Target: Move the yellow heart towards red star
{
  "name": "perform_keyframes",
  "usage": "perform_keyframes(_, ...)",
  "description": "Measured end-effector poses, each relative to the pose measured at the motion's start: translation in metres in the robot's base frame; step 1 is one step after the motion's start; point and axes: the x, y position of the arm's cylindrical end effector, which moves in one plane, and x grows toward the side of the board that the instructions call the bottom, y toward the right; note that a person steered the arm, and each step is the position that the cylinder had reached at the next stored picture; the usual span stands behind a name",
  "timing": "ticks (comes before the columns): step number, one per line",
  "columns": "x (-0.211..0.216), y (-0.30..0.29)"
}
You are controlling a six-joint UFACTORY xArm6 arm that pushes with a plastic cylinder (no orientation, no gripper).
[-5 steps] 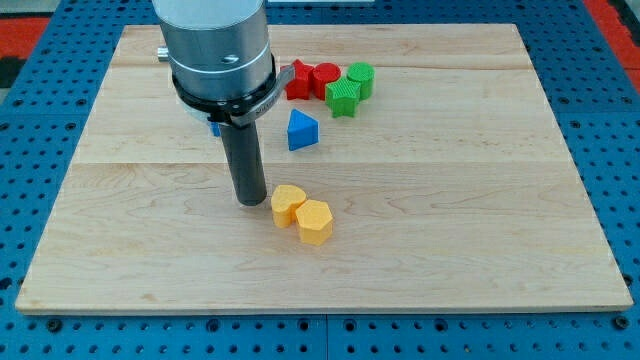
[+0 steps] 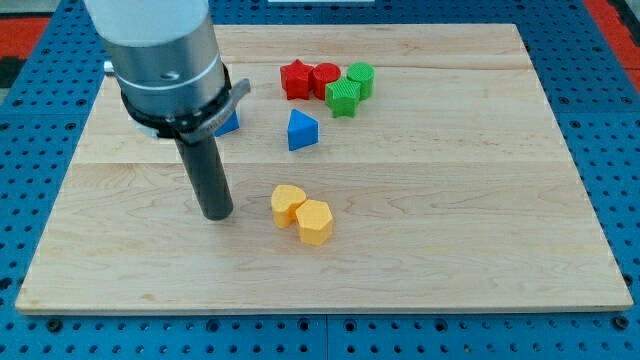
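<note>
With no claw to spread or pinch, my tip [image 2: 216, 215] sits left of the yellow heart [image 2: 288, 204], apart from it; pushing from here could drive the heart rightward into the touching yellow hexagon [image 2: 314, 222], not up toward the red star [image 2: 295, 79].

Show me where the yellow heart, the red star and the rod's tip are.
yellow heart [image 2: 288, 203], camera view, middle of its top face
red star [image 2: 295, 76], camera view, centre of its top face
my tip [image 2: 217, 214], camera view, very bottom end of the rod
</note>
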Motion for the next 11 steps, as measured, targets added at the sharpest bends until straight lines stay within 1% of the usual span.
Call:
perform_keyframes(1,0.023,0.024)
perform_keyframes(2,0.032,0.051)
perform_keyframes(6,-0.027,0.067)
perform_keyframes(8,-0.024,0.089)
perform_keyframes(9,-0.032,0.085)
perform_keyframes(11,-0.059,0.05)
